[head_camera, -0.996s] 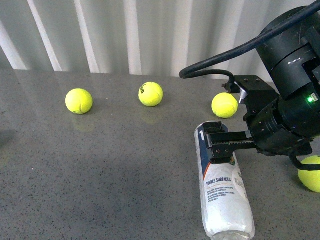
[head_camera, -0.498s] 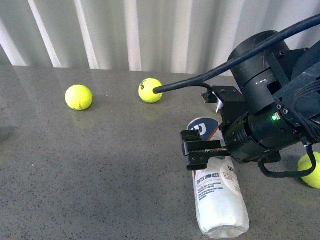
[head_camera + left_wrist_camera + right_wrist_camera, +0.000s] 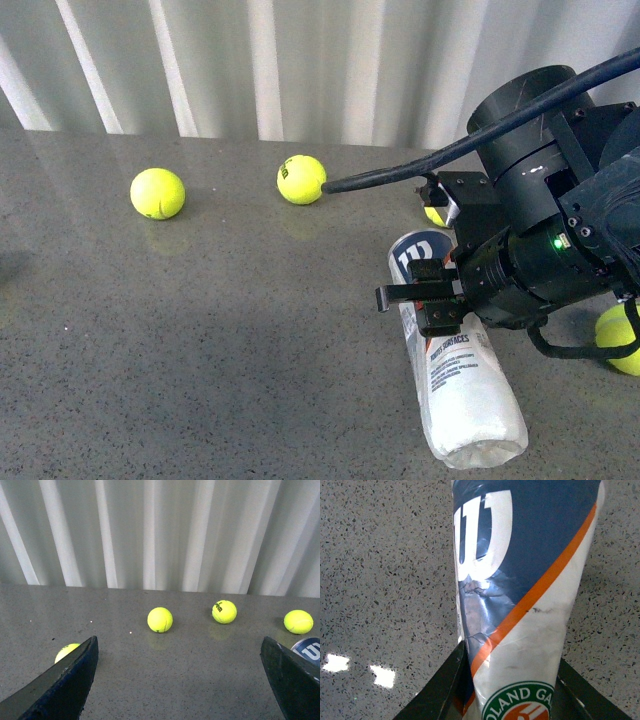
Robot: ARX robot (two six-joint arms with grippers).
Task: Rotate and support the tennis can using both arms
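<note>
My right tool (image 3: 420,300) swung left, then eased back right, clamped on the can (image 3: 465,390). The can's far end turned up to show its W cap (image 3: 417,252), its near end slid right across the counter (image 3: 200,350), and my arm (image 3: 560,220) covered most of the ball (image 3: 434,214) behind.

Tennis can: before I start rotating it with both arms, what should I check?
1. Right gripper on can: ok, fingers flank both its sides.
2. Left gripper supporting: not ok, it is open, empty and apart from the can.
3. Can resting on table: not ok, its far end is tilted up off the counter.
4. Swing room: cannot tell, a ball sits near the can's far end, half hidden by the right arm.
5. Can wall sound: cannot tell, the label is creased.
</note>
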